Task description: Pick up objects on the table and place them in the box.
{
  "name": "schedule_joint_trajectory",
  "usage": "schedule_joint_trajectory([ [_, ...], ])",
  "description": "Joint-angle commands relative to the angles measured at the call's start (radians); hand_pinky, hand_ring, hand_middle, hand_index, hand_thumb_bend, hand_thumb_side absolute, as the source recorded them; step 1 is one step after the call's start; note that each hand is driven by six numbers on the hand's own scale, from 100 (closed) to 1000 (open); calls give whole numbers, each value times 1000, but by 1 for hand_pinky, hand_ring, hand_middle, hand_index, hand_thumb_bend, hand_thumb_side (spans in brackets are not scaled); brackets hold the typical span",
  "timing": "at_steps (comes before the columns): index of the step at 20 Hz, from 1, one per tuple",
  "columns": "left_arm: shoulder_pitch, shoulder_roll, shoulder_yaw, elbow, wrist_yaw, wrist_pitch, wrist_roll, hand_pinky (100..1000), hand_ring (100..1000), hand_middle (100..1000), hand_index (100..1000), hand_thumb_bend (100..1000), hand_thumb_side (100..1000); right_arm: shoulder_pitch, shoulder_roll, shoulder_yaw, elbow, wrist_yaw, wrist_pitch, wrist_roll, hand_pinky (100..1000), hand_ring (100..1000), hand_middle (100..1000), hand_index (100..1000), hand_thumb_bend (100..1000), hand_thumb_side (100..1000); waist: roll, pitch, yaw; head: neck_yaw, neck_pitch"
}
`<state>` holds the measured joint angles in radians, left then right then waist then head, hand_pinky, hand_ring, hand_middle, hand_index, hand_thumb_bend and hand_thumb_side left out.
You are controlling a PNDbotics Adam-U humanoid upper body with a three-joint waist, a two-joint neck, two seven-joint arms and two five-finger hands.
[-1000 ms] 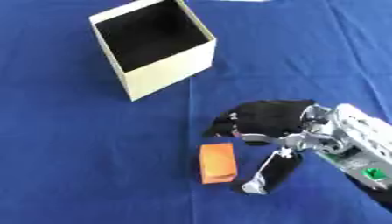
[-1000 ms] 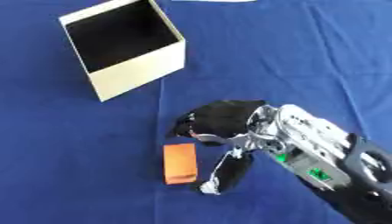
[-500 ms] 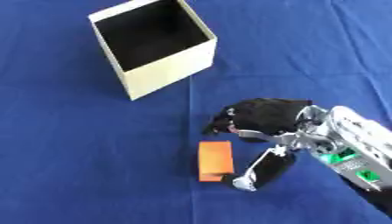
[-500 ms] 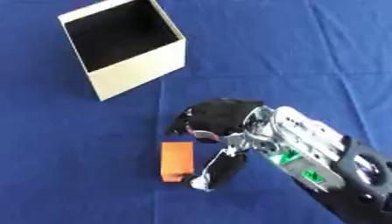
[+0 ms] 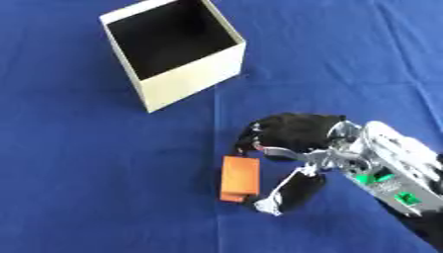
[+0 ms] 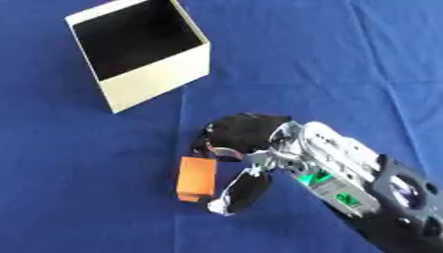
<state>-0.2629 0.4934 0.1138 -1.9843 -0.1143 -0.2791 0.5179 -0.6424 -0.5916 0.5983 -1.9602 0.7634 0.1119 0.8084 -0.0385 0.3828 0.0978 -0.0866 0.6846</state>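
One small orange block [image 5: 241,176] lies on the blue table [image 5: 78,163], near and right of the open cream box [image 5: 177,54]; it looks rigid, light and flat-sided, best pinched across its long sides. Left eye view shows the right hand [image 5: 294,143] bracketing it, fingers curled at its far end, thumb tip by its near right corner, apparently touching without lifting. Right eye view shows the same partly closed hand, block resting flat.
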Motion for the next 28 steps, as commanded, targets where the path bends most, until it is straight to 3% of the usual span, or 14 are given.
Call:
schedule_joint_trajectory([
  [1,-7,15,3,-16,3,1,-5,574,554,615,655,576,848,-11,3,-7,-6,-19,16,-16,845,822,507,705,198,543,4,-18,0,0,-8],
  [4,-7,16,4,-16,2,2,-8,574,555,616,655,570,845,-14,3,-9,-7,-47,41,-39,837,806,503,699,106,474,4,-19,0,0,-8],
  [5,-8,16,4,-16,2,2,-9,574,555,616,655,570,845,-15,3,-9,-8,-52,47,-43,837,806,503,699,106,474,4,-19,0,1,-8],
  [6,-8,16,4,-16,1,2,-9,574,555,616,655,568,844,-17,3,-10,-10,-57,53,-46,832,796,498,694,100,397,4,-20,0,1,-7],
  [7,-8,17,4,-16,1,2,-10,574,555,616,655,568,844,-18,2,-12,-14,-62,59,-49,831,793,496,692,100,380,4,-20,0,1,-7],
  [8,-8,17,4,-16,1,2,-10,575,556,616,656,570,845,-20,1,-15,-18,-68,66,-50,826,782,492,687,100,280,4,-21,-1,2,-7],
  [14,-9,21,5,-16,1,2,-12,575,557,617,656,567,843,-40,-14,-31,-39,-115,90,-48,823,774,499,689,100,100,3,-27,-5,5,-8],
  [28,-10,33,8,-16,1,-2,-7,575,559,616,657,571,844,-171,-112,-73,-40,-215,57,-103,804,742,495,680,100,100,0,-41,-9,11,-20],
])
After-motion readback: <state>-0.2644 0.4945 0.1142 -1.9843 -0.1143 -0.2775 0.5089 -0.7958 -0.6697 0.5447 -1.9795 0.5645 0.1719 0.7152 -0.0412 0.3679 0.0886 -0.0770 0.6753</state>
